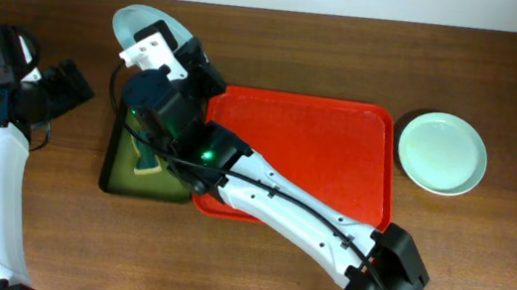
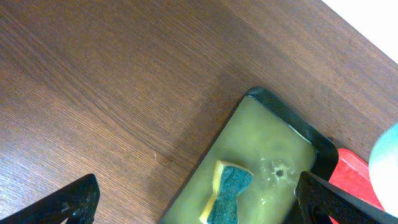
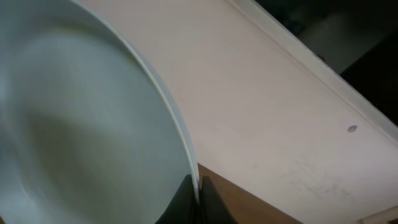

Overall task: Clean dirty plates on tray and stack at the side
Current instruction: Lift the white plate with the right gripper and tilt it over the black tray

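Note:
My right gripper reaches across to the far left and is shut on the rim of the pale blue plate, holding it tilted in the air above the dark green basin. In the right wrist view the plate fills the left side, with my fingers pinching its edge. The red tray lies in the middle with no plates on it. The mint-green plate sits on the table right of the tray. The white plate is out of view. My left gripper is open and empty, left of the basin.
The dark green basin holds yellowish liquid and a yellow-and-green sponge; both show in the left wrist view, the basin and the sponge. The right arm stretches diagonally over the tray.

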Available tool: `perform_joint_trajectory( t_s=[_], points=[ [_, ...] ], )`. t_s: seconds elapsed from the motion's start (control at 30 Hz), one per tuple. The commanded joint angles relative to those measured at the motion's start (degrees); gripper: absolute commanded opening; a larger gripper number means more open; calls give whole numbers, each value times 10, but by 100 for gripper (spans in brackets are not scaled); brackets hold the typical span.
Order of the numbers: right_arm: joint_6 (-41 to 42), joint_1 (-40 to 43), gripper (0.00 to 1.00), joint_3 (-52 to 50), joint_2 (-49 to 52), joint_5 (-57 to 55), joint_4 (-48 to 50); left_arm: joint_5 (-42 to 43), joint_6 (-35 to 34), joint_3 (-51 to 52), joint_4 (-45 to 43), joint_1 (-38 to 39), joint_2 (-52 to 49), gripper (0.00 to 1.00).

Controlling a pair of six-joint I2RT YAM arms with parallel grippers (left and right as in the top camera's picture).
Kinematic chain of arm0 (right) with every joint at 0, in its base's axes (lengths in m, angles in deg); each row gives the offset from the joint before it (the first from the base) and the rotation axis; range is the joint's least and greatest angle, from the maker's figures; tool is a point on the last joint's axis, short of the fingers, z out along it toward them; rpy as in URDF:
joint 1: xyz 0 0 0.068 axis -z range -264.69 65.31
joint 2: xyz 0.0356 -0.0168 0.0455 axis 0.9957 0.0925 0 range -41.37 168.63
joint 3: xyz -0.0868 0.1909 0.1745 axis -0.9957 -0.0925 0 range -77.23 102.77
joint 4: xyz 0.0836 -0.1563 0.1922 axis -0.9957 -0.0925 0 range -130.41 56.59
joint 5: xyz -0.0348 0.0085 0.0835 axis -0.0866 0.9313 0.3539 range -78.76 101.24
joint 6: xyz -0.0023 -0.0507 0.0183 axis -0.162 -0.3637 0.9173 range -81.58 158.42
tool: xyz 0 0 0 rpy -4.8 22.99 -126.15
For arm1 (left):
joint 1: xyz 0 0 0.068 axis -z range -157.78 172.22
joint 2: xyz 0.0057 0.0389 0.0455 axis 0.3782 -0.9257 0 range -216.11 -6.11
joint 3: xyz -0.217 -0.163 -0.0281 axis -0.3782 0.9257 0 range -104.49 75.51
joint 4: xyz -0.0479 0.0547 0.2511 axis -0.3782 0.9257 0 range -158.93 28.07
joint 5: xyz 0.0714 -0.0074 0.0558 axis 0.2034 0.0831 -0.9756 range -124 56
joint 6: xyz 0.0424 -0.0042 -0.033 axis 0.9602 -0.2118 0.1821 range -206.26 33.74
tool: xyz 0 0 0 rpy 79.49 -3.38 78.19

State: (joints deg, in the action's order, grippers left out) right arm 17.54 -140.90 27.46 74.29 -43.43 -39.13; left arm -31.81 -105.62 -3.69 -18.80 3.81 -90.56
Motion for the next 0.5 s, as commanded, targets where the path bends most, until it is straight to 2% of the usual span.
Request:
perform_joint_trajectory(
  t_s=[0.0,0.1,0.23,0.33,0.47],
  points=[
    [-60,-3,4,10,-7,-15,40,4,-6,-2,-1,-2,-1,99],
    [-124,-3,4,10,-8,-13,78,4,-5,-2,-1,-2,-1,99],
    [-124,-1,4,10,-7,-12,82,4,-5,-2,-1,-2,-1,99],
    [-151,19,4,10,-8,-9,120,4,-5,-2,-1,-2,-1,99],
    [-151,23,4,10,-7,31,121,4,-5,-2,-1,-2,-1,99]
  ],
)
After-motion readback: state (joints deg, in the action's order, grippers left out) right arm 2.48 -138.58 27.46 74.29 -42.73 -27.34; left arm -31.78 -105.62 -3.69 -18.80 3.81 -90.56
